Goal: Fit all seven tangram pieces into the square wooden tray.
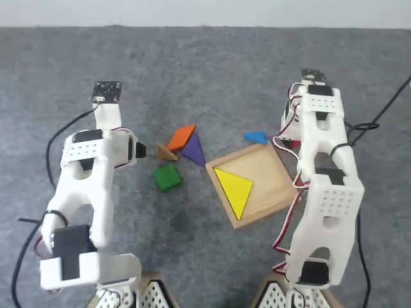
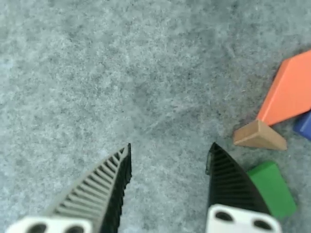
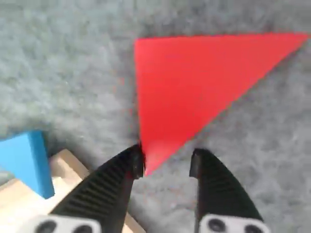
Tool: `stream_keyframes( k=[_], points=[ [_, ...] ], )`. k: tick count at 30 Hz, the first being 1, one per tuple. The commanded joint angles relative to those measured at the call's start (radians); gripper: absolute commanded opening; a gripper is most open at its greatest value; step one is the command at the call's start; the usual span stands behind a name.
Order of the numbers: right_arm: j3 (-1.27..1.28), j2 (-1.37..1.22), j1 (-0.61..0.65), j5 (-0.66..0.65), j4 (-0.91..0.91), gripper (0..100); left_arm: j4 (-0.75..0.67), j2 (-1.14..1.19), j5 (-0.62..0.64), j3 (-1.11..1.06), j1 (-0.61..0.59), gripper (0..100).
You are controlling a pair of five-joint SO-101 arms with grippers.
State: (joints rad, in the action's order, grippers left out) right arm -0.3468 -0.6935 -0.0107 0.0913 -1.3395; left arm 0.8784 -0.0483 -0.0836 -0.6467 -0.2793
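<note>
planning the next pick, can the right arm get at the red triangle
Probably yes: the right hand is partly closed, with a corner of the red triangle between its fingers and nothing on top. The blue piece and tray lie off to one side.

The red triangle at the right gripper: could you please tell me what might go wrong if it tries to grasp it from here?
The right gripper seems to have closed on just one pointed corner of the red triangle; pressing on that taper could squeeze the flat piece out or spin it. The blue piece lies close by, at the corner of the tray, so a sliding triangle or a sweeping finger might knock it.
</note>
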Motion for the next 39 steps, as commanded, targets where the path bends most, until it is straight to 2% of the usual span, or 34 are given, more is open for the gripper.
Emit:
stream_keyframes(
  k=[1, 4, 7, 15, 18, 23, 26, 30, 39],
  points=[
    [-0.071, 0.002, -0.102, 0.005, -0.058, 14.4, -0.020, -0.005, 0.002, 0.010, -0.005, 25],
    [-0.097, 0.007, -0.189, -0.006, -0.061, 14.4, -0.020, -0.005, 0.002, 0.012, -0.005, 25],
    [-0.135, 0.007, -0.246, -0.074, -0.113, 14.4, -0.020, -0.005, 0.002, 0.012, -0.003, 25],
    [-0.152, 0.028, -0.309, -0.155, -0.222, 14.4, -0.020, -0.005, 0.002, 0.010, -0.002, 25],
    [-0.224, 0.081, -0.260, -0.195, -0.223, 16.0, -0.020, -0.005, 0.002, 0.010, 0.000, 25],
    [-0.396, 0.122, -0.074, -0.336, -0.249, 32.0, -0.034, -0.005, 0.002, 0.005, -0.002, 25],
    [-0.436, 0.084, -0.001, -0.345, -0.217, 31.5, -0.037, -0.003, 0.002, 0.005, -0.005, 25],
    [-0.443, -0.013, 0.012, -0.345, -0.180, 31.3, -0.035, -0.003, 0.002, 0.005, -0.005, 25],
    [-0.514, -0.154, -0.053, -0.345, -0.134, 31.4, -0.035, -0.003, 0.002, 0.005, 0.000, 25]
  ],
)
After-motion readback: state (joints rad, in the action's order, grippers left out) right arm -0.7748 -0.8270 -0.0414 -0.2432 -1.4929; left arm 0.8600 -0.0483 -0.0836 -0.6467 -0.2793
